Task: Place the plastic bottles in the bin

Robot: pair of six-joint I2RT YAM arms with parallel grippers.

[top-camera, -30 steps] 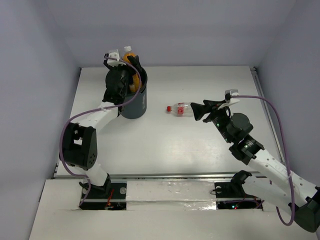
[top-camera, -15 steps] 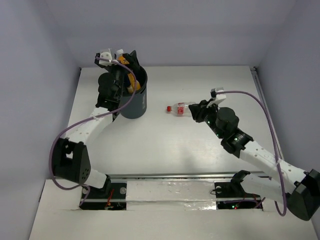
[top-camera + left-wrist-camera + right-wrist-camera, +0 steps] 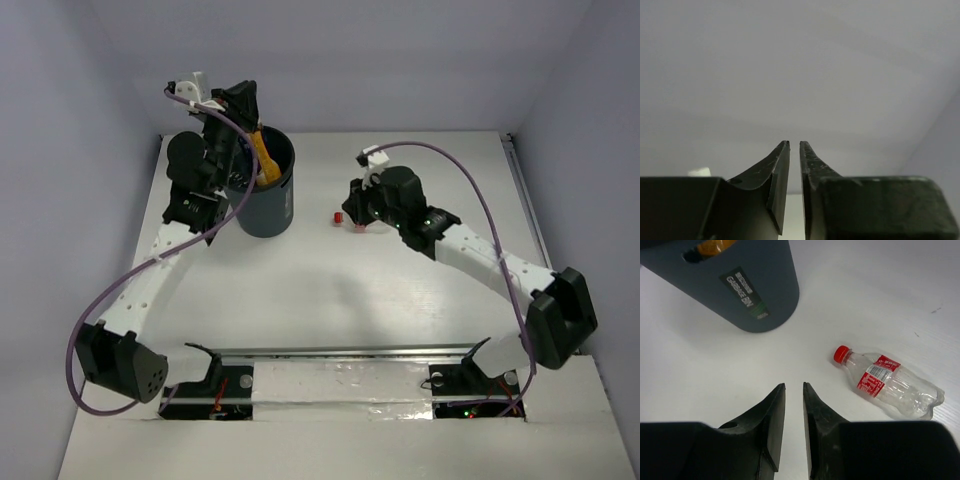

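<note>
The black bin (image 3: 268,195) stands at the table's back left, with an orange-filled bottle (image 3: 263,160) leaning inside it. In the right wrist view the bin (image 3: 740,285) lies ahead to the left, orange showing through its handle slot. A clear red-capped bottle (image 3: 890,385) lies on its side to the right of my right gripper (image 3: 794,384), whose jaws are nearly together with nothing between them. From above, that gripper (image 3: 352,210) hovers over the bottle (image 3: 340,217) and hides most of it. My left gripper (image 3: 243,98) is raised above the bin's rim, shut and empty (image 3: 794,142), facing the back wall.
The white table (image 3: 400,300) is walled at the back and on both sides. A purple cable (image 3: 470,190) loops off each arm. The bin bears a dark label (image 3: 746,289) on its side.
The left gripper rose from the bin's mouth and shut empty, leaving the orange bottle inside. The right arm swung left over the red-capped bottle while its jaws narrowed; the bottle stayed on the table.
</note>
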